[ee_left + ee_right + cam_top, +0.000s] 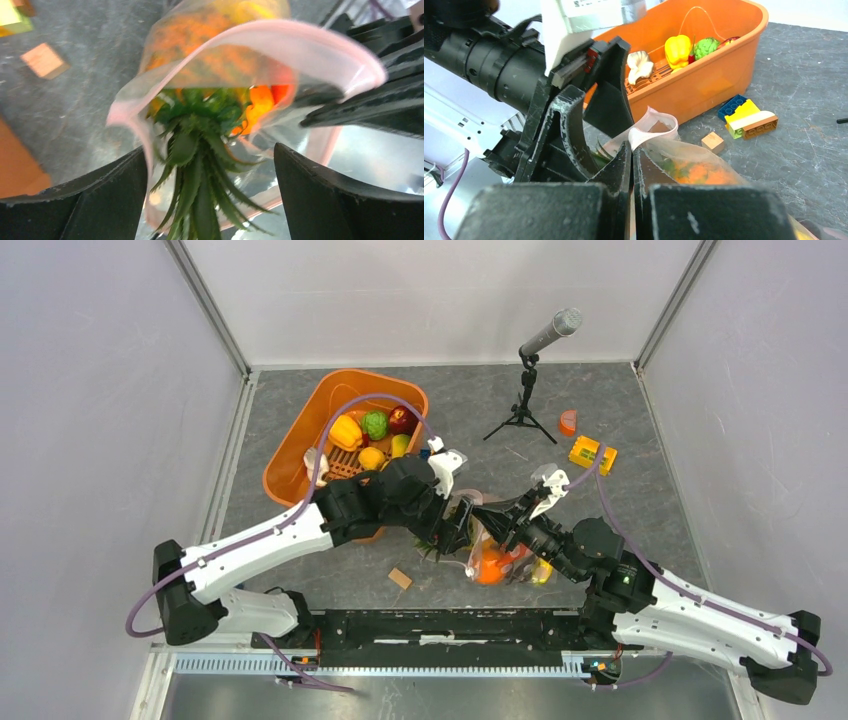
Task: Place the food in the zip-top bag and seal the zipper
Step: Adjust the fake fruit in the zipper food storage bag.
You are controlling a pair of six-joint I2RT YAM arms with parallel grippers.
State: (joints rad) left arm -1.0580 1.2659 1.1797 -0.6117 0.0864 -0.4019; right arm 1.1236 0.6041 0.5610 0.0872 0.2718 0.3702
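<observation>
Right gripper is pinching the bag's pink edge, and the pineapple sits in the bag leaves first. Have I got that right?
Not quite. The right gripper does pinch the zip-top bag by its pink edge, but the pineapple sits body first. The left wrist view shows its green leaves sticking out of the bag's mouth, between the fingers of the open left gripper.

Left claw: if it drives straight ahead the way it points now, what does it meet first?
The pineapple: its green leaves lie inside the open left claw, with its body in the bag mouth beyond. Depth is unclear, but the leaves look nearest.
</observation>
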